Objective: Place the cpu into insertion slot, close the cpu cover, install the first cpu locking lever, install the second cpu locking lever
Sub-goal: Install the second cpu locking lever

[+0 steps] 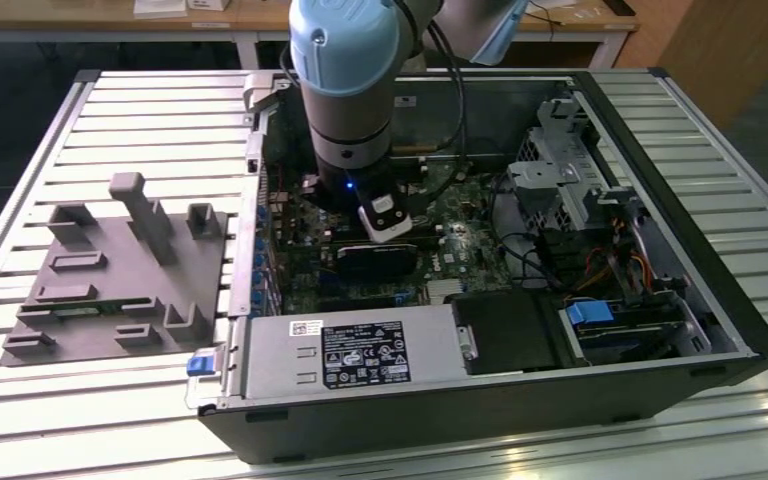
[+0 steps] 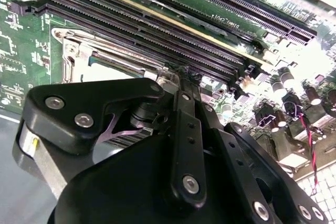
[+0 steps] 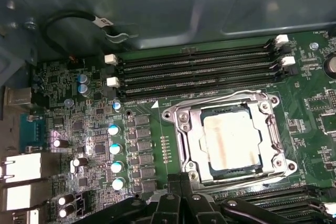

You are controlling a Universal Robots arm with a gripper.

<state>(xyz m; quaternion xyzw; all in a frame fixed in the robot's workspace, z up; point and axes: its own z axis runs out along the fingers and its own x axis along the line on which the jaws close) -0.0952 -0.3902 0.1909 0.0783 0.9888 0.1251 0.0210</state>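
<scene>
Pincer [image 3: 181, 182] hangs low over the motherboard [image 3: 79, 114], its fingers drawn together with nothing seen between them, just beside the insertion slot [image 3: 178, 145]. The cpu [image 3: 231, 140] lies seated in that slot under the closed cpu cover [image 3: 275, 140]. Any sideways drift could likely scrape the memory slots [image 3: 199, 69] or spring a locking lever loose

We see an open computer case [image 1: 704, 330] lying on a slatted metal table [image 1: 144, 110]. Inside it, a green motherboard [image 3: 79, 93] carries long black memory slots [image 3: 199, 69] and small capacitors [image 3: 114, 149]. A grey power supply [image 1: 344, 362] sits along the case's near wall, and a grey moulded fixture [image 1: 111, 280] rests beside the case, toward the exterior view's left
</scene>
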